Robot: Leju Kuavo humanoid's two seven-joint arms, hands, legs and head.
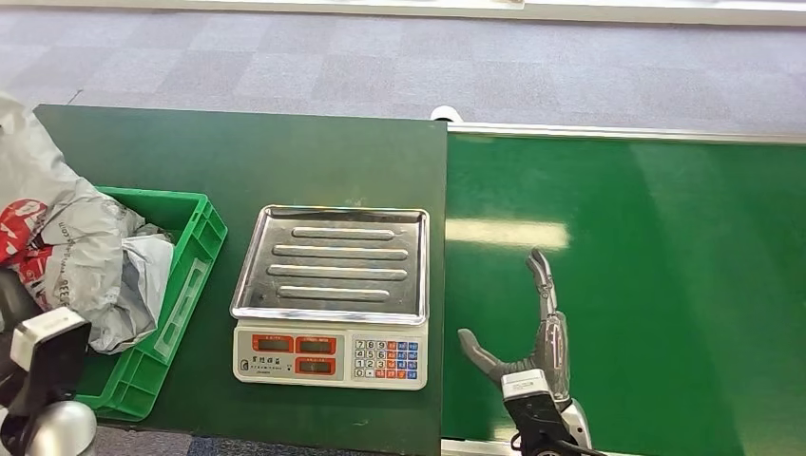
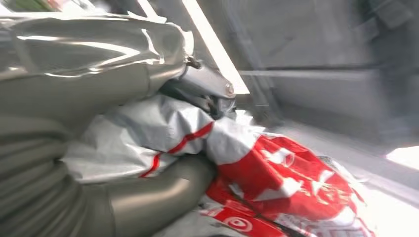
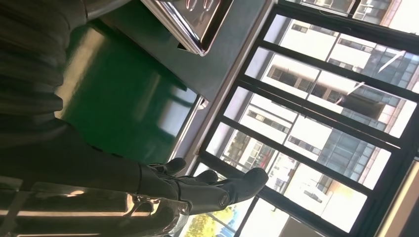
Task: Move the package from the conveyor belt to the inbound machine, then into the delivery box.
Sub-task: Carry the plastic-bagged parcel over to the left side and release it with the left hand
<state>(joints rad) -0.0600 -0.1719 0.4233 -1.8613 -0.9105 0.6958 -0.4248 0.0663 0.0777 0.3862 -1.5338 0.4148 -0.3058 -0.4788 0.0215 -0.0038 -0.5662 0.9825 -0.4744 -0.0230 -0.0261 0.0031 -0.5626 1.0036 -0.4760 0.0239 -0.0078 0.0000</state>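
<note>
A grey plastic package [image 1: 59,245] with red print hangs over the left end of the green delivery box [image 1: 197,249]. In the left wrist view my left hand [image 2: 148,192] grips this package [image 2: 276,177], thumb below and fingers over its crumpled top. My left wrist [image 1: 46,356] shows just below the bag at the picture's left edge. My right hand [image 1: 538,332] hovers open over the green conveyor belt [image 1: 656,285], fingers stretched forward and thumb out to the left, holding nothing. The right wrist view shows the same hand [image 3: 197,190] with spread, empty fingers.
The inbound machine, a white scale [image 1: 331,356] with a bare steel tray [image 1: 331,261], stands on the dark green table [image 1: 238,161] between box and belt. Another grey bag [image 1: 144,275] lies in the box. Grey carpet lies beyond the table.
</note>
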